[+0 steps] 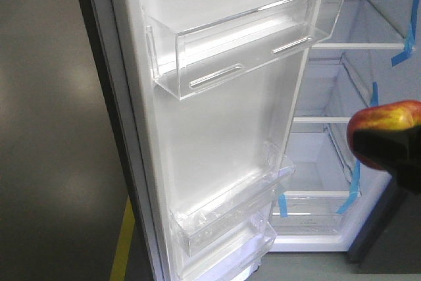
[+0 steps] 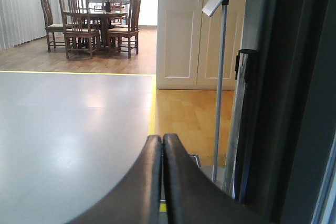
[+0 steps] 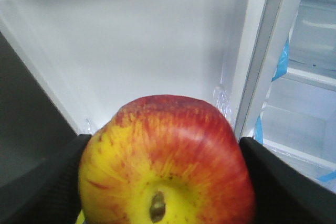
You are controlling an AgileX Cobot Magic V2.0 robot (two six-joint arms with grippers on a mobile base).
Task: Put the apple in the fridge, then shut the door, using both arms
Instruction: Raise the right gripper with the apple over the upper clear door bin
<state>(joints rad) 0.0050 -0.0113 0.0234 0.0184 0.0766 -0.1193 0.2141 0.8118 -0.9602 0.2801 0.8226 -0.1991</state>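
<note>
Wooden dining chairs (image 2: 79, 30) stand at eleven o'clock, white panelled doors (image 2: 191, 30) at one, a slim sign stand (image 2: 221, 77) at two.

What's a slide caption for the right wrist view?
Right hand grips a red-yellow apple before the open fridge door.

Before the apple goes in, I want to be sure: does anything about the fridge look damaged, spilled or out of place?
Nothing broken or spilled. The only oddity is blue tape strips stuck over the shelf edges inside the fridge. The door bins sit in place, and the apple looks unbruised.
</note>
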